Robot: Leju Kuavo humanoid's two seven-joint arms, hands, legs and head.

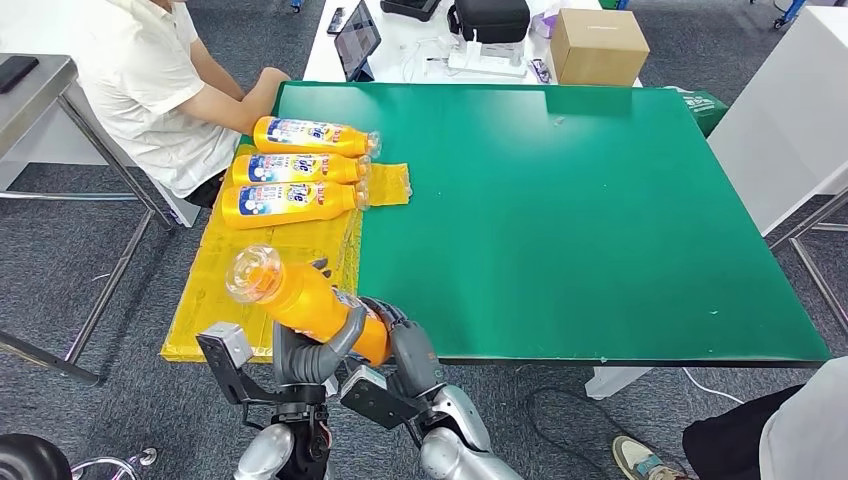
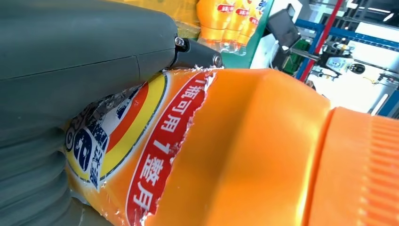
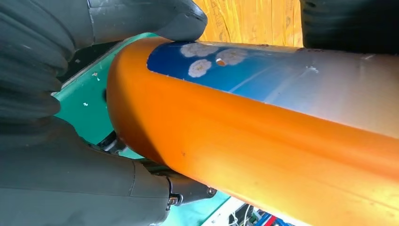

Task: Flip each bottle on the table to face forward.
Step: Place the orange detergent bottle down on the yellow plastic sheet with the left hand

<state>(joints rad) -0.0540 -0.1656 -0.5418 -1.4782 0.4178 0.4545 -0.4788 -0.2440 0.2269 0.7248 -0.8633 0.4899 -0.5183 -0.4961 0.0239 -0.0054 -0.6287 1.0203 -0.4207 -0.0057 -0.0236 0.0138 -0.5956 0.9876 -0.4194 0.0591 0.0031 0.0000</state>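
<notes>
Head view, near to far. My left hand [image 1: 300,352], with the right hand [image 1: 400,345] open around the base, grips one orange bottle [image 1: 305,300] at eight o'clock, lifted over the table's [image 1: 600,220] near edge, its clear end tilted toward eleven o'clock. I log the torn label [image 2: 141,141] in the left wrist view. Yellow sheet [image 1: 260,290] at nine o'clock. Three bottles [image 1: 295,180] lie on it side by side at ten o'clock, labels up. A person [image 1: 160,80] sits beyond them; box [image 1: 598,45] at one o'clock.
</notes>
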